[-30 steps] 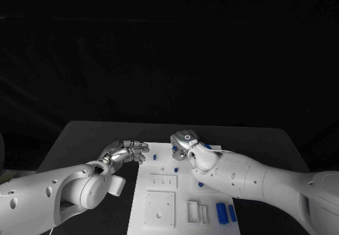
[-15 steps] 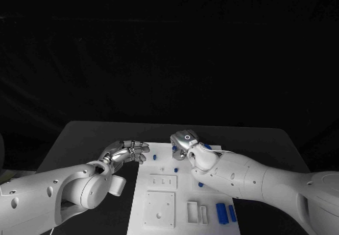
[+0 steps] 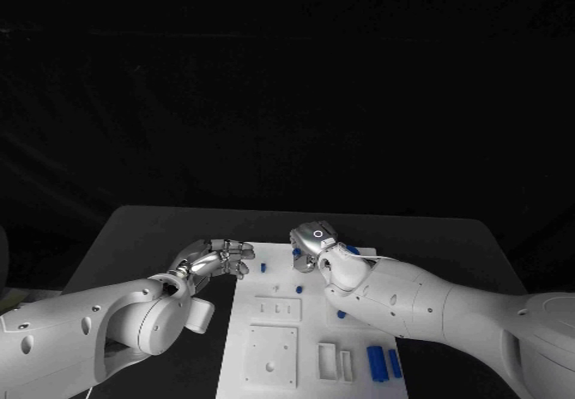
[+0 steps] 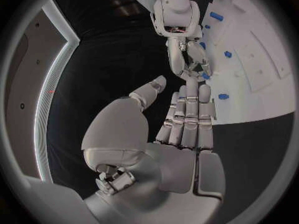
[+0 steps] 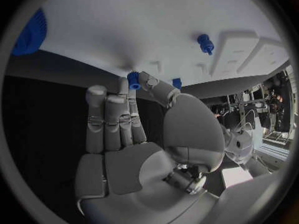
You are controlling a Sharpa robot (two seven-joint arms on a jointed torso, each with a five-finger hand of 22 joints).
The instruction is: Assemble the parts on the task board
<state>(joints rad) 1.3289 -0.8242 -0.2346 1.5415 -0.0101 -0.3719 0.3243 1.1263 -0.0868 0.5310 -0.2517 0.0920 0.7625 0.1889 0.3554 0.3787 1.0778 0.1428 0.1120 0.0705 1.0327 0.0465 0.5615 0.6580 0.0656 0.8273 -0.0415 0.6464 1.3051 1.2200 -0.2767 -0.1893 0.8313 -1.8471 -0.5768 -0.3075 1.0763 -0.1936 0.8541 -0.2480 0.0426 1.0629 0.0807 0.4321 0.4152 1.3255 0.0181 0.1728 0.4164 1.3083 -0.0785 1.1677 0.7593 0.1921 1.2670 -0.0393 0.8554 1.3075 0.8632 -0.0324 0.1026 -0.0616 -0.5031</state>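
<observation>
Blue part: pinched between the thumb and fingertips of the right hand, over the far edge of the task board.
Right hand: clamped on the blue part.
Left hand: fingers held together, nothing gripped, beside the board's far left corner.

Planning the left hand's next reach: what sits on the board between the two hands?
In the head view, one small blue peg stands on the white board between the left hand and the right hand; otherwise bare board there.
</observation>
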